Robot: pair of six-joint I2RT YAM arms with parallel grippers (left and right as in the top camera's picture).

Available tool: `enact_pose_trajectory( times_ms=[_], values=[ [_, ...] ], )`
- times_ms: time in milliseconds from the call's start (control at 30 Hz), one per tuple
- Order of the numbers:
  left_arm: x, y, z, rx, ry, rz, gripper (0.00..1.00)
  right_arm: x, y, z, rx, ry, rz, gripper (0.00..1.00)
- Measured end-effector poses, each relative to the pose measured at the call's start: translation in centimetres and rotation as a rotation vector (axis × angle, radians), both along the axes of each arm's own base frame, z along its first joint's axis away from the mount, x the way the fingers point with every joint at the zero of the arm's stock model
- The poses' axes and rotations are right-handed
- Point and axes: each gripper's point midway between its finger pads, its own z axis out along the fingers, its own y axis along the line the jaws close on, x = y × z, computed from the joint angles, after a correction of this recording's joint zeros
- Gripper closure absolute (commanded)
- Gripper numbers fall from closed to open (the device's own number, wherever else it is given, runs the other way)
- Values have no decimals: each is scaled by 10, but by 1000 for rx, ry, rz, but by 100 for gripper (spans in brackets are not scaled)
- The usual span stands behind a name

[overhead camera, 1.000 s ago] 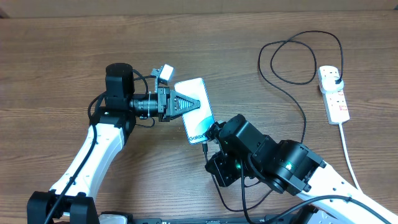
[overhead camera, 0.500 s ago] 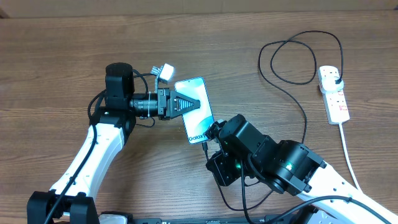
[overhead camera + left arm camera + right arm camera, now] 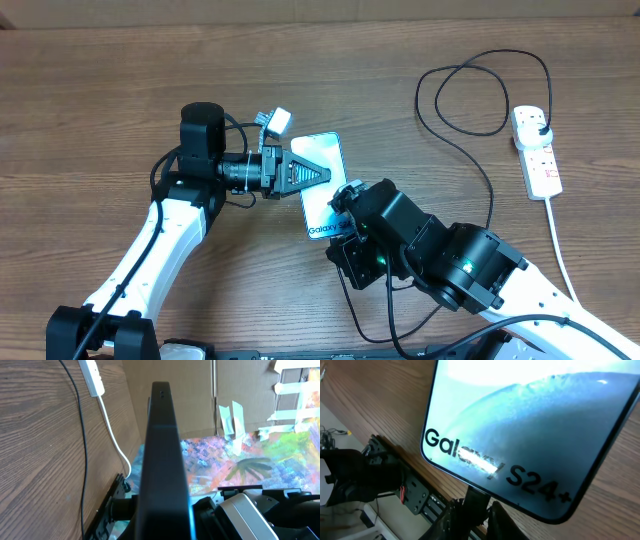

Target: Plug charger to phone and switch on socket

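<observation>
Right wrist view: the right claw [image 3: 474,519] sits directly under the lower edge of the phone [image 3: 530,430]. Its fingers flank the small connector of the charger [image 3: 476,502], which meets that edge at the port. This claw is opening to let go of the connector; whether the connector is fully seated cannot be told.

Overhead view: just beyond the right claw, the left claw [image 3: 318,174] is clenched on the phone's side edge, steadying it. From the right claw the black cable runs off to the right and loops toward the socket [image 3: 540,165], well apart, where the charger's plug sits in an outlet.

Judged progress: plug in the strip, connector at or in the port. Remaining: confirm insertion, then press the socket's switch, whose position is too small to read.
</observation>
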Motion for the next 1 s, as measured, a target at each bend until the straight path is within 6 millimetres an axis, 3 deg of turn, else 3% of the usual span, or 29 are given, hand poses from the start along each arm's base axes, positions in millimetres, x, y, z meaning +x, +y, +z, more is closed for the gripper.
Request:
enact_pose_trajectory(
  times_ms=[600,767,1000],
  values=[
    [4,0,-2,15,7,23,96,-10,1,-1,20,83,-24,82],
    [4,0,-3,15,14,24,96,-9,0,-2,14,80,-36,95],
    [4,1,-2,14,12,25,96,-4,0,-1,12,62,-53,96]
  ],
)
